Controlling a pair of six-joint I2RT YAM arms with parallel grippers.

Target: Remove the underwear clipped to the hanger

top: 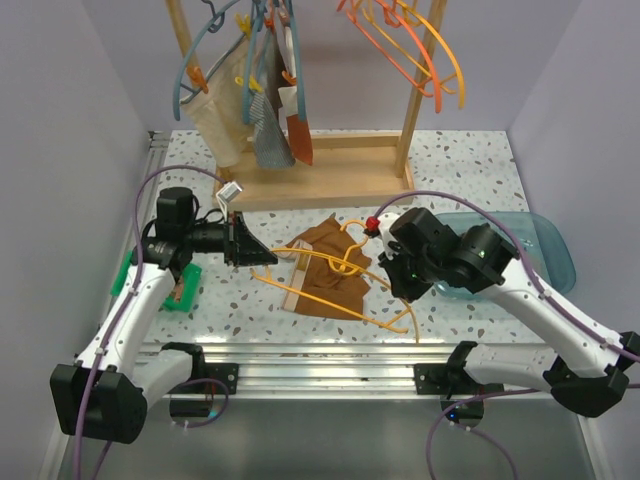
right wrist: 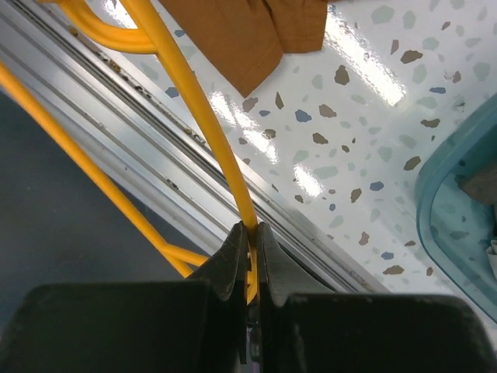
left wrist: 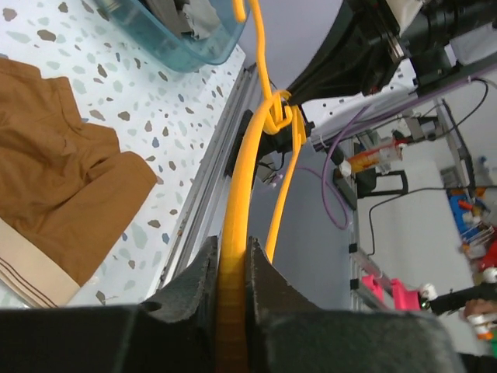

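Note:
The yellow-orange hanger [top: 345,268] is held low over the table between both grippers. My left gripper [top: 266,256] is shut on its left end; the rod [left wrist: 233,264] runs between the pads. My right gripper [top: 392,272] is shut on its right side, pinching the rod [right wrist: 203,116]. The rust-brown underwear [top: 322,272] lies under the hanger on the speckled table, with its pale waistband [top: 295,282] toward the left. It also shows in the left wrist view [left wrist: 54,179] and the right wrist view [right wrist: 248,31]. I cannot tell whether a clip still holds it.
A wooden rack [top: 300,180] stands at the back with blue-grey hangers [top: 215,45] carrying cloths and orange hangers [top: 420,50]. A teal bin [top: 540,245] sits at the right. A green tray [top: 185,290] lies by the left arm. The metal rail [top: 320,355] marks the front edge.

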